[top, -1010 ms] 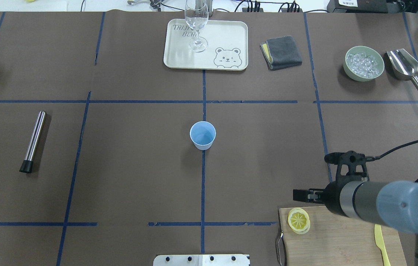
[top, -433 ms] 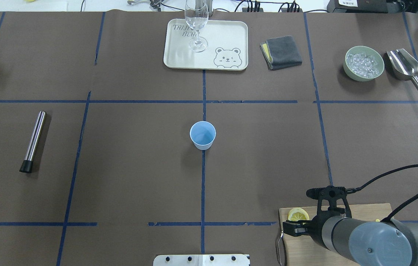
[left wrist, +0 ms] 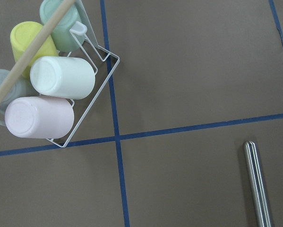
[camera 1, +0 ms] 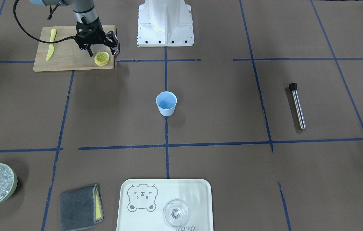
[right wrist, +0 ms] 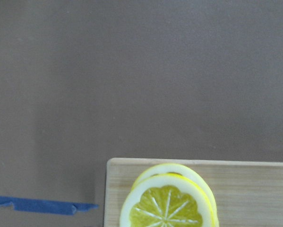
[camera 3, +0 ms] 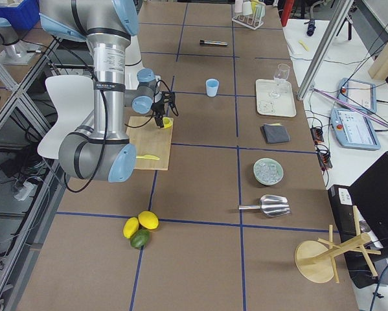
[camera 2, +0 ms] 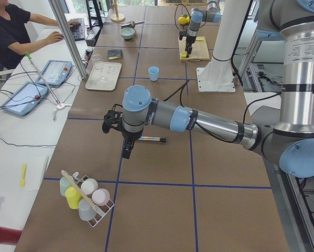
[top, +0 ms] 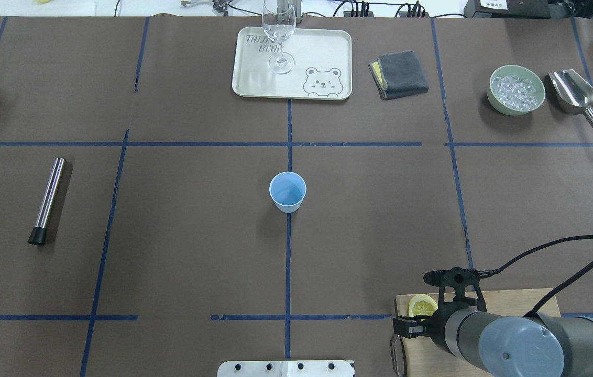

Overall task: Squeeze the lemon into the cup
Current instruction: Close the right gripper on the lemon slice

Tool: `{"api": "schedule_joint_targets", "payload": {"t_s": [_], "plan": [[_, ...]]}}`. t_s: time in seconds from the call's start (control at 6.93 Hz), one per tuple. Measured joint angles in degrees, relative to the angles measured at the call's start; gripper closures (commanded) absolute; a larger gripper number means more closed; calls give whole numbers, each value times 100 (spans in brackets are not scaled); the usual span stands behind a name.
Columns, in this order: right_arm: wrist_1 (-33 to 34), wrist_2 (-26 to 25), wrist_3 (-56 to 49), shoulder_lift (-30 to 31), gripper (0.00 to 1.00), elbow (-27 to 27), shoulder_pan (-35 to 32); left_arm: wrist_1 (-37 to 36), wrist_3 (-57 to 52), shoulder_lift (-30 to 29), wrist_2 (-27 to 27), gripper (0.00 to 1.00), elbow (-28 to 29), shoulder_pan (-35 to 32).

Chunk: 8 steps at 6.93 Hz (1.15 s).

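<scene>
where the wooden board (camera 1: 69,56) comes to its corner nearest the middle of the surface (camera 1: 220,96), the lemon (camera 1: 102,58) lies flat as a thin round slice on top of a second slice like it, shifted a little so the lower one's rim peeks out behind. in the right wrist view its rind is a pale yellow ring around darker yellow-green flesh, cut by thin white lines that fan out from the centre. the right gripper (camera 1: 104,51) hangs just above the slice with its fingers apart, one to each side of it, clamped on nothing; from overhead it hides part of the lemon. the cup (camera 1: 166,103), light blue and upright, stands in the middle of the surface, well apart from the board. a yellow knife (camera 1: 50,45) lies on the board's far end from the slices. the left gripper (camera 2: 126,149) hangs over the surface near a steel rod (camera 2: 151,139); whether its fingers are apart or together i cannot tell.
</scene>
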<state>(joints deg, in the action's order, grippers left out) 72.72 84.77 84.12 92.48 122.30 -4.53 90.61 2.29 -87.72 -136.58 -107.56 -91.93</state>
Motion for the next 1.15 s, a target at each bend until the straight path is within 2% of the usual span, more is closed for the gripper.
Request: {"api": "schedule_joint_targets", "payload": {"t_s": [0.29,0.43,0.72,1.01,1.15], "plan": [[-1,10,-1,-19,3,-29,-20,0,0,0,0,0,6,0],[-2,12,-1,-22,12,-29,-31,0,0,2,0,0,5,-3],[-1,8,-1,-17,19,-23,-47,0,0,2,0,0,3,-7],[4,11,-1,1,22,-24,-76,0,0,1,0,0,-10,-8],[5,13,-1,7,27,-19,-99,0,0,0,0,0,-18,-6]]}}
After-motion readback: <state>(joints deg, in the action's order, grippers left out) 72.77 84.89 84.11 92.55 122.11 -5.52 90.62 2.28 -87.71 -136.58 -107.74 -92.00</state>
